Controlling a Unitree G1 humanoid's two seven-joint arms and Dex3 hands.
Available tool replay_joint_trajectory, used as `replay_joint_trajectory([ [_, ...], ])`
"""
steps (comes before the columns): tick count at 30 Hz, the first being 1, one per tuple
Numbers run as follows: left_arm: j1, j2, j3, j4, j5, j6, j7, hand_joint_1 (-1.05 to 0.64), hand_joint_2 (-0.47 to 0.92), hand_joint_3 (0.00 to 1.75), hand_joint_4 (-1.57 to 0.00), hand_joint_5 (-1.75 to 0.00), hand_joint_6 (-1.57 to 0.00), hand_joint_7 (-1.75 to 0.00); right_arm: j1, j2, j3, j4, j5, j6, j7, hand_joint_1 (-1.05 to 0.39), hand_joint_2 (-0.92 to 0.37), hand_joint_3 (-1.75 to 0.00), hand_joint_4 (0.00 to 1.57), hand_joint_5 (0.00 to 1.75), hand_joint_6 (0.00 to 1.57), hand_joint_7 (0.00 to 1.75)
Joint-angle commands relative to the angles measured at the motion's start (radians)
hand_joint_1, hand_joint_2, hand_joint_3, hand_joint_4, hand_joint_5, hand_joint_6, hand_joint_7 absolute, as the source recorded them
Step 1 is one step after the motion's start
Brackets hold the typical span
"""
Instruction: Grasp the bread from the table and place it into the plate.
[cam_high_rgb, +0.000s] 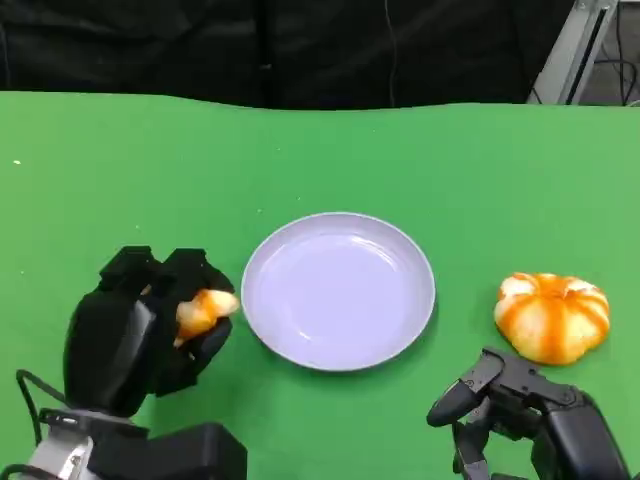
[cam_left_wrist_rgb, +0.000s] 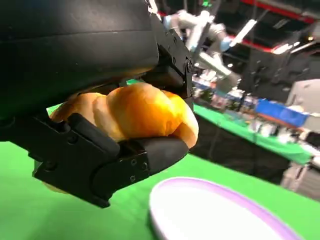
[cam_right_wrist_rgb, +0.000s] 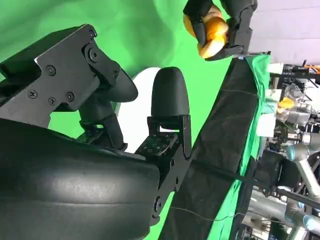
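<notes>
At lower left, the robot's black left hand (cam_high_rgb: 140, 325) clamps a golden twisted bread roll (cam_high_rgb: 205, 311) beside the pale lilac round plate (cam_high_rgb: 338, 290); soft and light, it looks best held gently mid-body. The right hand (cam_high_rgb: 520, 410) hangs empty, fingers apart.

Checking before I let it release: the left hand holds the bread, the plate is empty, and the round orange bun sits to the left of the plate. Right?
Not quite. In the head view the round orange bun sits right of the plate, near the right hand. The left hand does hold the bread, and the plate is empty.
</notes>
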Motion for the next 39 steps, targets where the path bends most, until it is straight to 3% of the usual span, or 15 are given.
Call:
replay_joint_trajectory([
  [1,-0.03,0.021,0.014,-0.02,0.011,-0.022,0.02,-0.15,0.41,1.29,-0.85,-1.75,-0.65,-1.7,-0.002,-0.005,-0.004,0.005,0.0,-0.004,-0.006,0.02,-0.46,-1.24,0.72,1.67,0.73,1.35],
  [12,-0.049,0.015,0.011,-0.05,0.013,-0.026,-0.007,-0.15,0.35,1.4,-0.87,-1.75,-0.67,-1.71,-0.008,-0.014,-0.006,0.014,-0.009,-0.015,-0.003,0.01,-0.46,-1.24,0.72,1.68,0.72,1.35],
  [16,-0.232,-0.114,-0.067,0.091,0.006,-0.051,-0.033,-0.16,0.3,1.45,-0.92,-1.75,-0.72,-1.72,-0.008,-0.018,-0.015,0.01,0.007,-0.003,0.008,0.03,-0.45,-1.24,0.72,1.68,0.73,1.35],
  [23,-0.258,-0.12,-0.074,0.136,0.003,-0.072,-0.017,-0.16,0.28,1.48,-0.93,-1.75,-0.72,-1.72,-0.006,-0.015,-0.017,0.01,0.007,-0.003,0.011,0.03,-0.45,-1.24,0.73,1.67,0.74,1.34],
  [26,-0.341,-0.186,-0.116,0.197,0.004,-0.048,-0.076,-0.16,0.24,1.47,-0.94,-1.75,-0.71,-1.74,0.007,-0.009,-0.009,0.0,0.002,-0.009,0.003,0.03,-0.46,-1.24,0.72,1.66,0.73,1.34],
  [30,-0.388,-0.223,-0.141,0.239,0.001,-0.016,-0.125,-0.19,0.24,1.46,-0.93,-1.75,-0.69,-1.75,0.015,-0.007,-0.003,-0.013,0.003,0.0,0.002,0.03,-0.47,-1.23,0.71,1.66,0.73,1.34],
  [39,-0.446,-0.25,-0.18,0.306,0.002,0.046,-0.185,-0.21,0.31,1.35,-0.88,-1.75,-0.66,-1.75,0.024,-0.002,0.001,-0.018,0.003,-0.003,-0.002,0.03,-0.48,-1.2,0.7,1.67,0.72,1.33],
])
